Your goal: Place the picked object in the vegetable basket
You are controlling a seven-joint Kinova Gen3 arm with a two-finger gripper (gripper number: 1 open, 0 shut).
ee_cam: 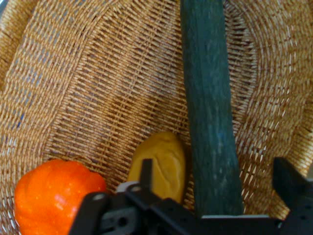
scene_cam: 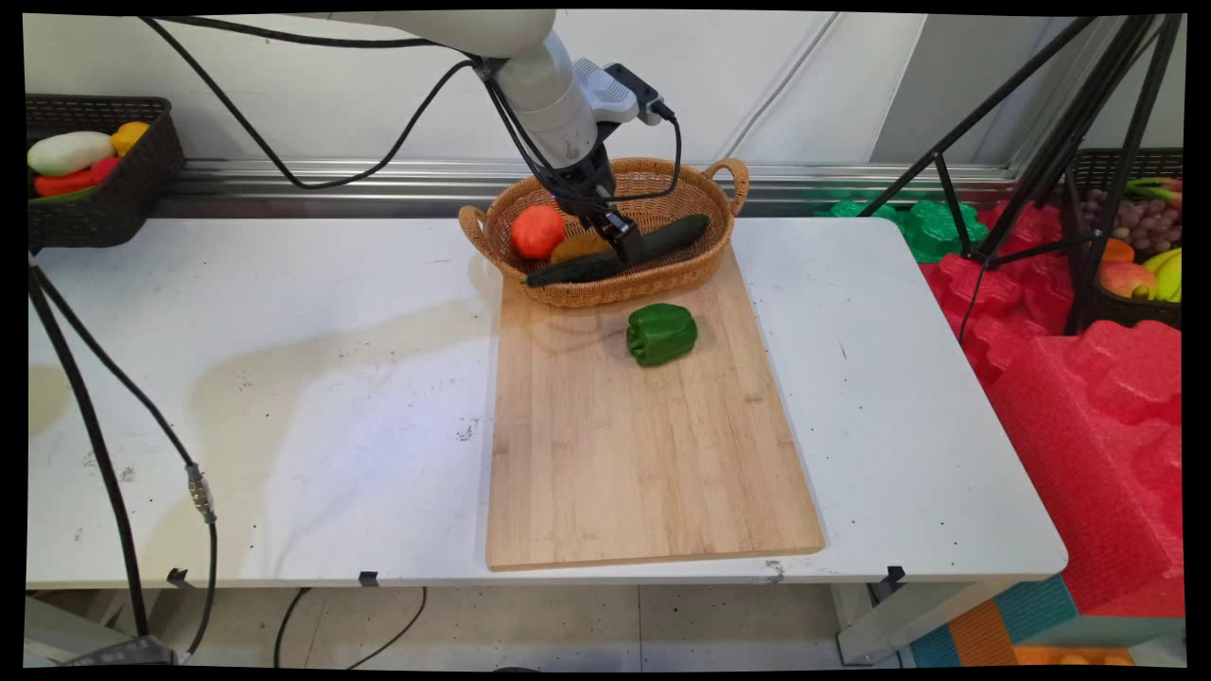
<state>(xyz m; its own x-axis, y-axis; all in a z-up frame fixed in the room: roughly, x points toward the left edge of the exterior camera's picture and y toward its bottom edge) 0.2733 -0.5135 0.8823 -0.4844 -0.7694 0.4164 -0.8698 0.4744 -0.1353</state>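
The gripper (ee_cam: 217, 188) is down inside the basket (scene_cam: 705, 270), fingers apart on either side of the cucumber (ee_cam: 208, 98), not yet closed on it. The cucumber is too long to lie flat, so it rests slanted across the basket. Beside it sit a yellow piece (ee_cam: 161, 161) and an orange fruit (ee_cam: 54, 196). A pepper (scene_cam: 661, 333) lies on the board (scene_cam: 643, 454) on the tabletop (scene_cam: 284, 378).

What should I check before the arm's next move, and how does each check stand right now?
1. End effector astride the cucumber: ok, one finger either side.
2. Fingers open: ok, not closed on it.
3. Cucumber inside the basket: ok, lying across it.
4. Orange pumpkin and yellow piece clear of the fingers: not ok, the yellow piece lies beside one finger.
5. Green pepper outside the basket: ok, on the cutting board.
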